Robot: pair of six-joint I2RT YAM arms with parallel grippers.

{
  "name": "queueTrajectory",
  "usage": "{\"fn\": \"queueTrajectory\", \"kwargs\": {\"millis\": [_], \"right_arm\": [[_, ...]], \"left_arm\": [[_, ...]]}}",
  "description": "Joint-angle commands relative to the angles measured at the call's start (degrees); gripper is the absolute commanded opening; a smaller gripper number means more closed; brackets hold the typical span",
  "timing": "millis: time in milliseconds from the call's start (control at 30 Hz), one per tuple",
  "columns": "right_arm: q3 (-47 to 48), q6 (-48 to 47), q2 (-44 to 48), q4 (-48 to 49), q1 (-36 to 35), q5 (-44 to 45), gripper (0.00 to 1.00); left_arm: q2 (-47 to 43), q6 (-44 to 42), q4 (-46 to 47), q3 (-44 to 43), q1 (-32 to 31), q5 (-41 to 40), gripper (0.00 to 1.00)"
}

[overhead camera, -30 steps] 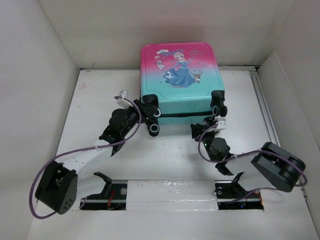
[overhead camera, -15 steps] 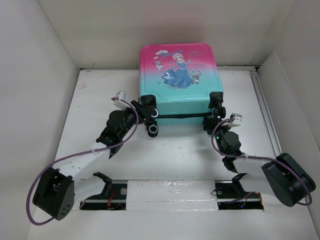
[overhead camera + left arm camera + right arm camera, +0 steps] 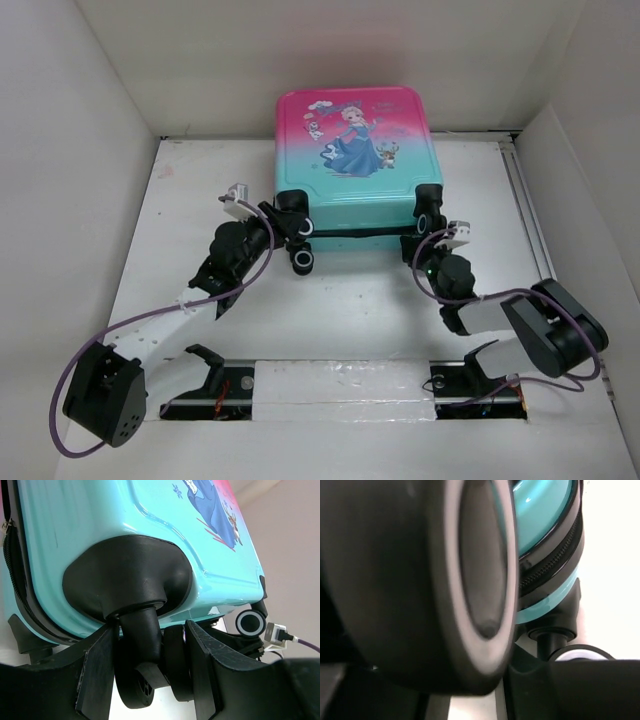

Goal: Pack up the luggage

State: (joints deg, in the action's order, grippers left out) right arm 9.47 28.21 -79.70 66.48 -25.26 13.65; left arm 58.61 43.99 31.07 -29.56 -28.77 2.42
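Observation:
The luggage (image 3: 350,150), a closed pink-to-teal suitcase with a princess in a blue dress, lies flat at the back middle of the table, wheels toward me. My left gripper (image 3: 290,222) is at its near-left corner. In the left wrist view this gripper (image 3: 150,680) is shut on the black twin caster wheel (image 3: 135,680) under the teal shell (image 3: 100,525). My right gripper (image 3: 425,238) is at the near-right corner. In the right wrist view a black-and-white wheel (image 3: 470,580) looms at the left, above that gripper's (image 3: 465,690) fingers, blurred and very close.
White walls close in the table on the left (image 3: 70,200), back and right (image 3: 590,200). A ridged strip (image 3: 525,210) runs along the table's right side. A mounting rail (image 3: 340,385) with black brackets crosses the near edge. A lower left wheel (image 3: 302,261) sticks out toward me.
The luggage has shifted a little to the left. My left gripper went with it on the wheel. My right arm swung out to the right, then back onto the right wheel.

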Motion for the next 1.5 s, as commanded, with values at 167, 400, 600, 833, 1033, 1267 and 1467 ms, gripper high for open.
{"fn": "queueTrajectory", "kwargs": {"millis": [167,400,600,833,1033,1267,1467], "right_arm": [[2.8,-2.7,-6.1,17.4,1.7,0.4,0.32],[1.6,-2.1,-7.3,21.1,0.4,8.0,0.42],[3.0,-4.9,-9.8,27.1,0.9,4.9,0.0],[2.4,-6.8,-10.3,27.1,-6.7,7.8,0.0],[4.5,-14.3,-13.4,23.0,-26.1,22.1,0.0],[13.0,-13.2,-17.5,17.5,-35.8,16.6,0.0],[24.0,-6.8,-24.4,17.5,-40.0,0.9,0.0]], "left_arm": [[-2.6,-2.2,9.0,-0.1,0.2,3.4,0.0],[-4.5,-3.8,7.4,0.5,0.2,1.5,0.0],[-5.0,-4.3,7.6,0.5,0.2,2.0,0.0],[-2.2,-3.0,9.6,0.0,0.2,5.0,0.0],[0.0,-1.0,11.8,-1.3,0.2,6.8,0.0],[2.8,0.7,13.3,-4.0,-2.4,9.3,0.0],[3.5,3.4,15.2,-6.1,-2.4,13.4,0.0]]}}
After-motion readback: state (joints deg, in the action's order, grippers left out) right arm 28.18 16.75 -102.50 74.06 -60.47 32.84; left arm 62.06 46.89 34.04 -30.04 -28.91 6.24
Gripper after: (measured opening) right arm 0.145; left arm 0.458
